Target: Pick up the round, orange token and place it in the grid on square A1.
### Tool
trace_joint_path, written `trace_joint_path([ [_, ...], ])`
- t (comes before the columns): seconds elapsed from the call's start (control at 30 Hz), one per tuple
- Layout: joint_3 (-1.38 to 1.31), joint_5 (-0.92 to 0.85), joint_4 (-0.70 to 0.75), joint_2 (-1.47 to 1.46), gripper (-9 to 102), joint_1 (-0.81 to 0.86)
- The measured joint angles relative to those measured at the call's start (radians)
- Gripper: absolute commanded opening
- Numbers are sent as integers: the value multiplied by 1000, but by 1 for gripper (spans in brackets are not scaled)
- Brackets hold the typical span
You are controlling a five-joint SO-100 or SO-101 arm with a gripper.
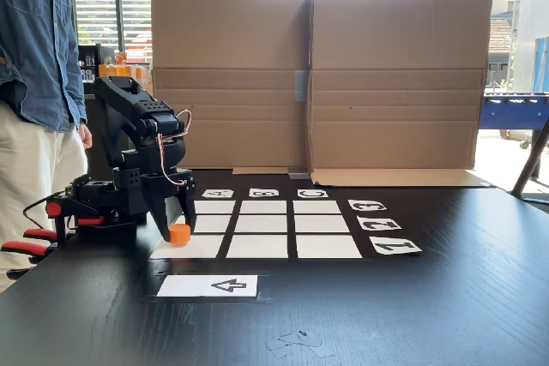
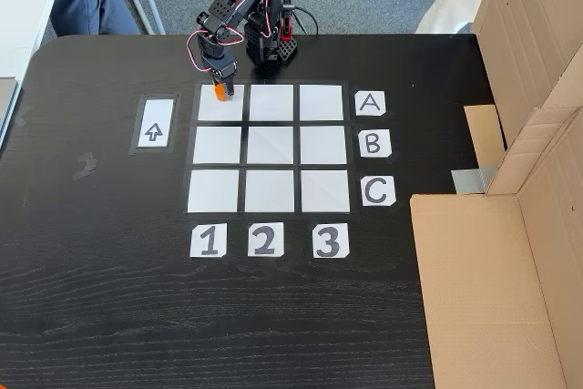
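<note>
A dark wooden table (image 1: 446,297) is seen, backed by an upright cardboard wall (image 1: 317,75), with windows behind. One black arm is mounted at the table's edge, and its pincer (image 1: 177,227) is lowered over the grid (image 2: 270,148), closed around the single orange token (image 1: 179,233). The token is gripped between the fingers and sits at or just above square A1 (image 2: 228,108); whether it touches the paper cannot be told. Nine white squares are counted in the grid, with three letter labels (image 2: 371,144) along one side and three number labels (image 2: 263,240) along another. In the top-down fixed view, one arrow card (image 2: 155,123) lies just left of the pincer, apart from the grid. Open dark tabletop is left beyond the number labels. Flattened cardboard (image 2: 483,289) lies at the far corner, well away from the pincer. A person in a denim shirt (image 1: 34,32) stands beside the arm's base.
</note>
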Motion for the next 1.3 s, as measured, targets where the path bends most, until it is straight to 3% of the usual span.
trace_joint_path([
  [0.7, -23, 0, -63, -51, 8, 0],
  [1.17, -25, 0, -66, -69, 30, -5],
  [1.3, -25, 0, -69, -74, 32, -5],
])
